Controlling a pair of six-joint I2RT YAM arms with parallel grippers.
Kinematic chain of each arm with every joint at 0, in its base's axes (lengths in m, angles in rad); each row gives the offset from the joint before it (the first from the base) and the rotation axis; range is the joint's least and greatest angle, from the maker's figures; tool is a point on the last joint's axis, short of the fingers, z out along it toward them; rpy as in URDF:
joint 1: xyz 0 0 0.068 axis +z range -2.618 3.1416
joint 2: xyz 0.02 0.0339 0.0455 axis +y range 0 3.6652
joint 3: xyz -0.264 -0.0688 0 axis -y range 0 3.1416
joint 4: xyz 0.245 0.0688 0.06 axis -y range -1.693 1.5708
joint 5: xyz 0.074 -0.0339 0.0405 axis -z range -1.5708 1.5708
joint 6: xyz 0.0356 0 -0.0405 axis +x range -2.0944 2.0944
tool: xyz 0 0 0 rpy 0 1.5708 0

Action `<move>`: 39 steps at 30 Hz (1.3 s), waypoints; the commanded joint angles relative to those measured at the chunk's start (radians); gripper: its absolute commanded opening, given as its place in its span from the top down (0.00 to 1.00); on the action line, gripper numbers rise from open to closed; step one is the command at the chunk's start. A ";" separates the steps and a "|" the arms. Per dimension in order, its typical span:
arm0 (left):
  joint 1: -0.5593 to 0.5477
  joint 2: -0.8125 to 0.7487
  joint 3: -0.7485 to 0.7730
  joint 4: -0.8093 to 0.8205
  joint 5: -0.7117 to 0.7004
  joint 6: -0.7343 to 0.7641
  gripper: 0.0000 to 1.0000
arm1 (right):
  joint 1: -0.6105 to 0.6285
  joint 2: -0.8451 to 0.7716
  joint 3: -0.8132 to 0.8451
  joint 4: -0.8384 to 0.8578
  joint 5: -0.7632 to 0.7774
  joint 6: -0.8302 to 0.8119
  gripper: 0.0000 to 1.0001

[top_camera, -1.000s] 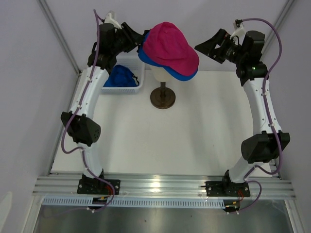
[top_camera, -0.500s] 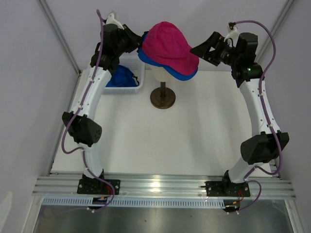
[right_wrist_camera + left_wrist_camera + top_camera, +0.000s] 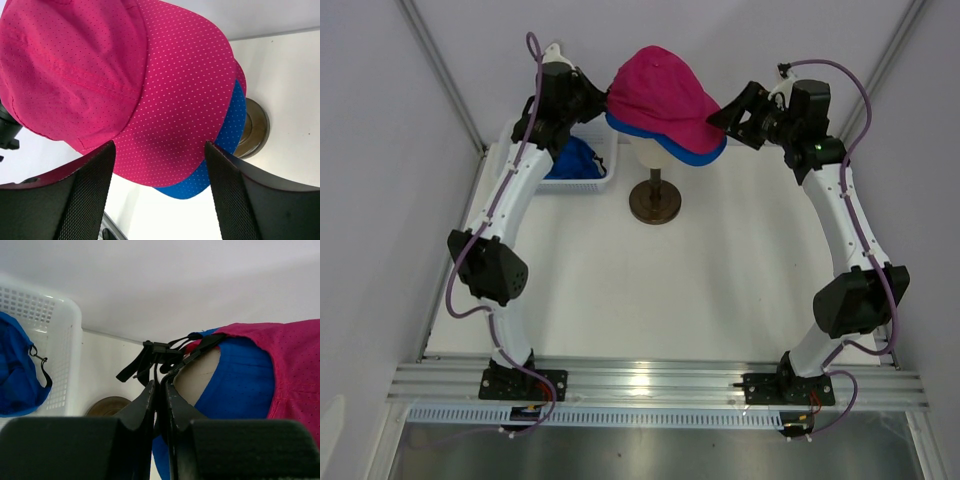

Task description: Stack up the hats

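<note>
A magenta pink hat (image 3: 662,90) sits on a bright blue hat (image 3: 695,155) on the cream mannequin head (image 3: 650,150). A second blue hat (image 3: 570,160) lies in the white basket (image 3: 592,185). My left gripper (image 3: 597,95) is at the back of the stacked hats, shut on a black back strap (image 3: 172,371) that runs in from the pink hat (image 3: 295,365). My right gripper (image 3: 725,115) is open at the front. The pink brim (image 3: 175,115) lies between its fingers (image 3: 87,195), apart from both, with the blue brim (image 3: 227,145) under it.
The mannequin head stands on a dark round base (image 3: 655,205) at the back middle of the white table. The basket is at the back left, next to the left arm. The enclosure walls stand close behind both grippers.
Both grippers have moved down. The right gripper has come left up to the brim. The pink hat has shifted slightly to the left.
</note>
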 commanded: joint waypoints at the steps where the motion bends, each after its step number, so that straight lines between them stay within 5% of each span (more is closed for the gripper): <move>1: -0.004 -0.054 -0.078 -0.062 -0.047 0.038 0.85 | -0.002 0.003 -0.004 0.027 0.024 0.014 0.26; 11: 0.005 -0.136 -0.254 0.030 -0.021 0.054 0.76 | 0.000 0.020 -0.015 0.033 0.020 0.016 0.40; 21: 0.034 -0.206 -0.396 0.157 0.091 0.072 0.61 | -0.011 0.042 0.012 0.025 0.033 -0.003 0.38; 26: 0.043 -0.254 -0.418 0.156 0.094 0.077 0.48 | -0.064 0.117 0.190 -0.054 -0.042 -0.024 0.30; 32: 0.117 -0.355 -0.396 0.154 0.133 0.054 0.20 | -0.108 0.161 0.463 -0.188 -0.128 -0.121 0.16; 39: 0.284 -0.450 -0.365 0.065 0.199 0.057 0.04 | -0.137 0.031 0.468 -0.294 -0.125 -0.248 0.05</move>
